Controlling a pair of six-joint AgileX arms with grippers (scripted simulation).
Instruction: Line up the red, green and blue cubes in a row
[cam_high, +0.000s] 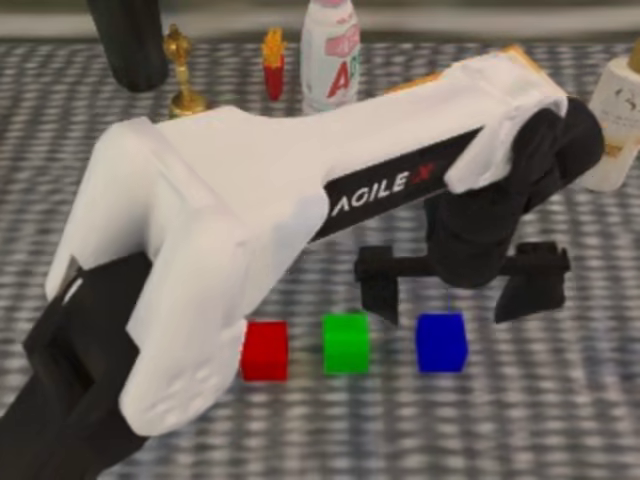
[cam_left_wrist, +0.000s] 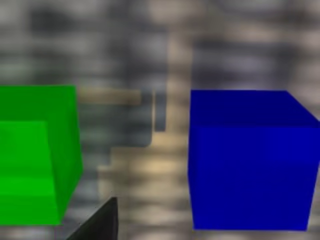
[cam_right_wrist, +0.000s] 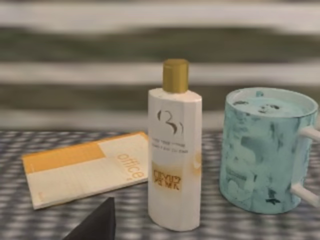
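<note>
Red cube (cam_high: 265, 350), green cube (cam_high: 346, 342), blue cube (cam_high: 441, 342) in a row, evenly spaced, on counter (cam_high: 560, 420) front centre; row judged done. Left tool (cam_high: 460, 283) above and just behind the blue cube, spread wide, holding nothing, likely release pose. Right tool parked out of top view; fingers: cannot tell.
</note>
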